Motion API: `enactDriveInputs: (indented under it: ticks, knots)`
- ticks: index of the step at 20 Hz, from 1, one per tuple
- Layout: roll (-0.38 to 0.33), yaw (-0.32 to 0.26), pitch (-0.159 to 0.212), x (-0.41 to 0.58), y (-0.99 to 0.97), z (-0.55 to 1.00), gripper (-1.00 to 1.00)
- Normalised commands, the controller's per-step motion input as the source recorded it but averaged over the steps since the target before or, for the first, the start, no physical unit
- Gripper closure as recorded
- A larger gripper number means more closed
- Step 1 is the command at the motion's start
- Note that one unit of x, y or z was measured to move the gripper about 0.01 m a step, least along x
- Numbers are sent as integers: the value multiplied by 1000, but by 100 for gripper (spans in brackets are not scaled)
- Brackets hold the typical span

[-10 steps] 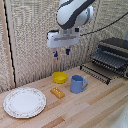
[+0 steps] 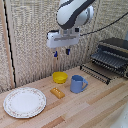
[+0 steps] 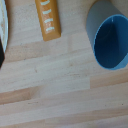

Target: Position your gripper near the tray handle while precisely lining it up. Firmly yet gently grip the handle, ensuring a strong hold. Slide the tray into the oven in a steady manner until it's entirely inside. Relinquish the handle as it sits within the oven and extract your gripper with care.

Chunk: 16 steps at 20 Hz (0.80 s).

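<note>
My gripper (image 2: 61,52) hangs open and empty in the air, its two blue-tipped fingers apart, above the yellow bowl (image 2: 60,77) and well to the exterior view's left of the oven (image 2: 115,49). The black wire tray (image 2: 103,66) sticks out of the oven's front. Its thin dark handle bar (image 2: 95,75) runs along the tray's outer edge, apart from the gripper. The wrist view shows the tabletop below with the orange bar, the blue mug and the plate's edge, with no fingers, tray or oven in it.
A blue mug (image 2: 77,83) (image 3: 110,42) stands between the bowl and the tray. An orange bar (image 2: 57,92) (image 3: 49,19) lies beside it. A white plate (image 2: 24,102) sits at the exterior view's left on the wooden table (image 2: 95,107).
The gripper has stayed where it was. Nothing on the table has moved.
</note>
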Motion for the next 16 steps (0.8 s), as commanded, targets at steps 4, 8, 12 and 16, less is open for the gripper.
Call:
enactDriveInputs:
  ticks: [4,8,12,16]
  knots:
    - [-343,23,-20,0,-251,69,-100]
    - [-340,29,-14,13,-248,51,-100]
    - [-338,34,-9,39,-252,39,-100]
    - [-347,35,-9,46,-237,64,-100]
